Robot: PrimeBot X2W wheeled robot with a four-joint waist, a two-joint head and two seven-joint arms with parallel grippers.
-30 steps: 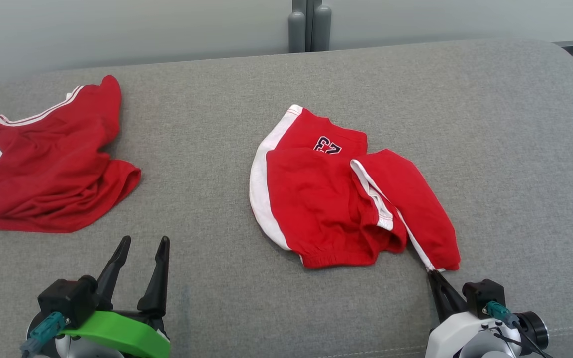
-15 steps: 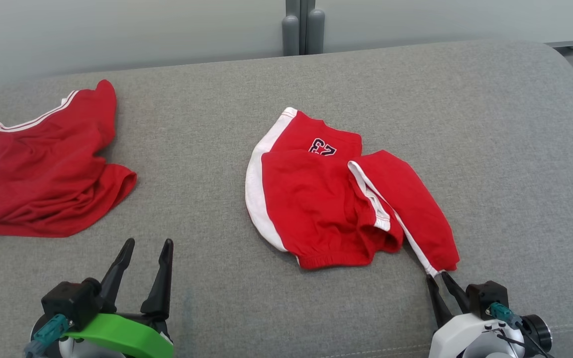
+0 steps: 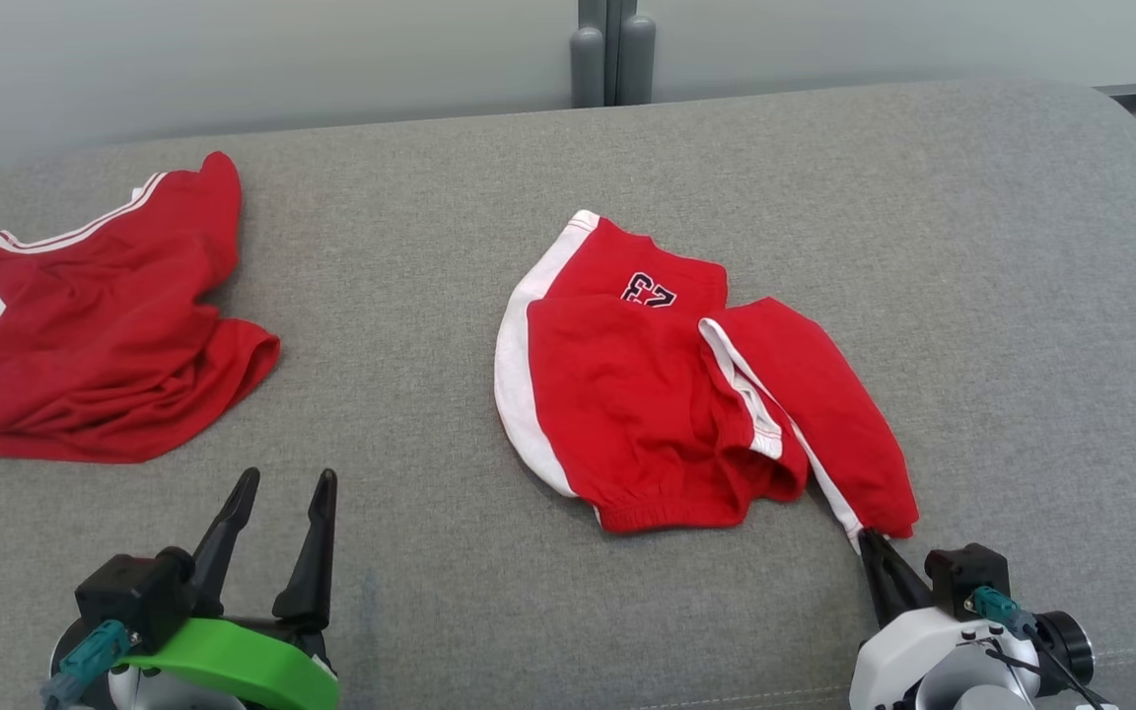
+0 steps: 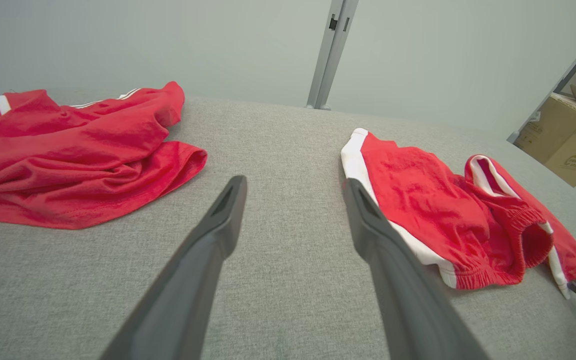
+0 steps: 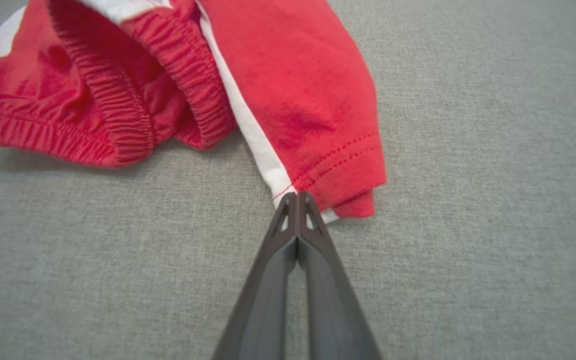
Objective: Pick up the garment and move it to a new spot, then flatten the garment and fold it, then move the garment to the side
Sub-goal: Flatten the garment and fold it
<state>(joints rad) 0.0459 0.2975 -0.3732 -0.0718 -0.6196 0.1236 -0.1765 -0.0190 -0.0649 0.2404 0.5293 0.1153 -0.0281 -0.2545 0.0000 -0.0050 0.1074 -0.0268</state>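
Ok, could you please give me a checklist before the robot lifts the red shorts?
1. Right pincer shut at the hem corner of the red shorts: ok.
2. Cloth actually caught between its tips: cannot tell.
3. Left pincer open, clear of cloth: ok.
4. Shorts lying flat: not ok, bunched at the waistband.
5. Second red garment apart from the shorts: ok.
6. Bare grey cushion to the right for a new spot: ok.

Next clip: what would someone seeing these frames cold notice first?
Two red garments lie on the grey fabric surface: red shorts with white side stripes and a number 23 at centre, and a crumpled red garment at far left. The right gripper is shut, its fingers touching the hem corner of the shorts' nearest leg, while the left gripper hovers open over bare fabric.
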